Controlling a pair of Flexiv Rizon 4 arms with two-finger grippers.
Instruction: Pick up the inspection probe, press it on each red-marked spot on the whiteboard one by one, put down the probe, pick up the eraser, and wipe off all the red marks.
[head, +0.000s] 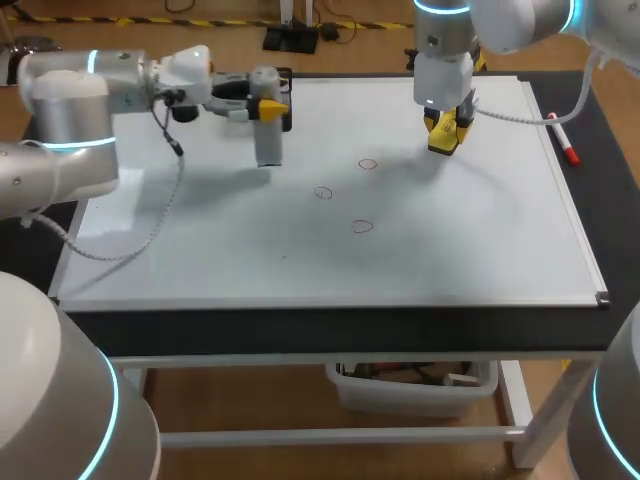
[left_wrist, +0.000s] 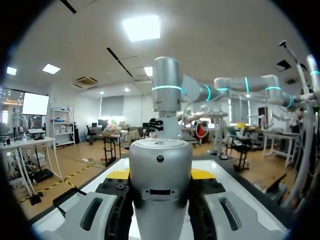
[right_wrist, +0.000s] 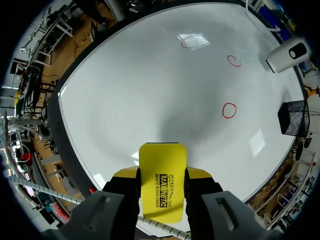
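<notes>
My left gripper is shut on the silver inspection probe, which hangs upright over the whiteboard's far left part. In the left wrist view the probe fills the gap between the fingers. My right gripper is shut on the yellow eraser above the board's far right area; the eraser sits between its yellow tips. Three red circles lie mid-board, between the two grippers. The right wrist view shows them ahead of the eraser.
A red marker lies on the dark table just off the board's right edge. A black holder stands behind the left gripper at the board's far edge. The board's near strip is bare white.
</notes>
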